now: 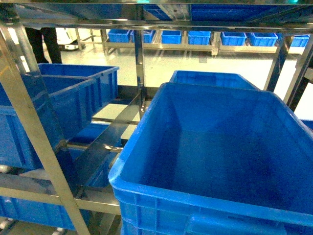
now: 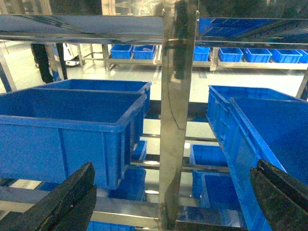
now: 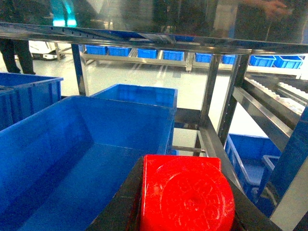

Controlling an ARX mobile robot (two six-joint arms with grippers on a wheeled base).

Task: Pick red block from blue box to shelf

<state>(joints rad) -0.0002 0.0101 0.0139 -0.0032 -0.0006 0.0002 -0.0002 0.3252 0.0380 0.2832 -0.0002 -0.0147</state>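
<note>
The red block [image 3: 185, 197], glossy with its round stud facing the camera, fills the bottom of the right wrist view. My right gripper [image 3: 183, 166] is shut on it, a black finger [image 3: 120, 202] pressed against each side. It hangs at the near right corner of a big dark blue crate [image 3: 72, 154] on the steel shelf [image 3: 211, 96]. My left gripper [image 2: 174, 168] is open and holds nothing, facing an upright shelf post [image 2: 175, 120]. Neither gripper shows in the head view, and the red block is out of view there.
Dark blue crates sit on the shelf [image 1: 141, 73]: a large one at front right [image 1: 220, 147], others at left [image 1: 49, 107]. A shelf rail [image 3: 144, 41] runs overhead. Beyond, a row of crates [image 1: 195, 36] and a person's legs [image 1: 44, 44].
</note>
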